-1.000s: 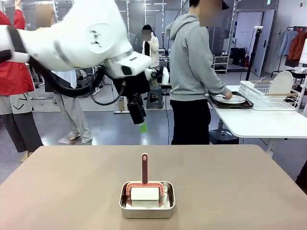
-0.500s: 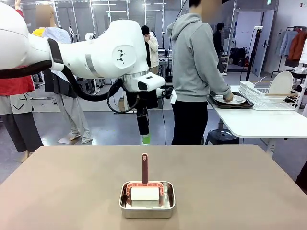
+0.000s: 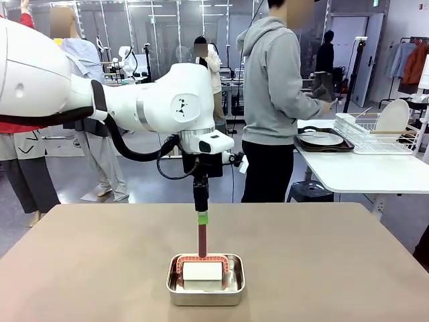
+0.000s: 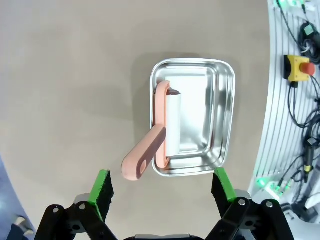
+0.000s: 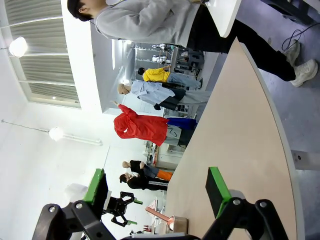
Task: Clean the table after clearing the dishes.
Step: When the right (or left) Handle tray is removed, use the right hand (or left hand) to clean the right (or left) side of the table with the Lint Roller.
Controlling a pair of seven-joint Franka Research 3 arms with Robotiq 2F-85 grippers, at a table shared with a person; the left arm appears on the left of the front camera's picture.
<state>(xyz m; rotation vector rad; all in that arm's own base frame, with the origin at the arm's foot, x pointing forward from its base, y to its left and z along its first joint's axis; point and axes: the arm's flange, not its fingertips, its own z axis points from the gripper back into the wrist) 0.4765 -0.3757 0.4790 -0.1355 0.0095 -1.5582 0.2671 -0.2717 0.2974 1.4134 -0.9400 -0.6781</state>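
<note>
**Table**: matte brown-taupe top, flat, rounded corners. Wiping judged not yet begun.

**Dishes**: cleared. A white round plate lies on a dark tray on the white side table, beside a person.

**Cleaning roller**: white cylinder in a salmon frame, with its handle upright. It rests in a shiny rectangular steel pan on the table's near middle.

**Left gripper**: green-padded jaws spread at the handle's tip, holding nothing. Contact cannot be told.

**Right gripper**: jaws spread, empty, by the table's edge.
</note>
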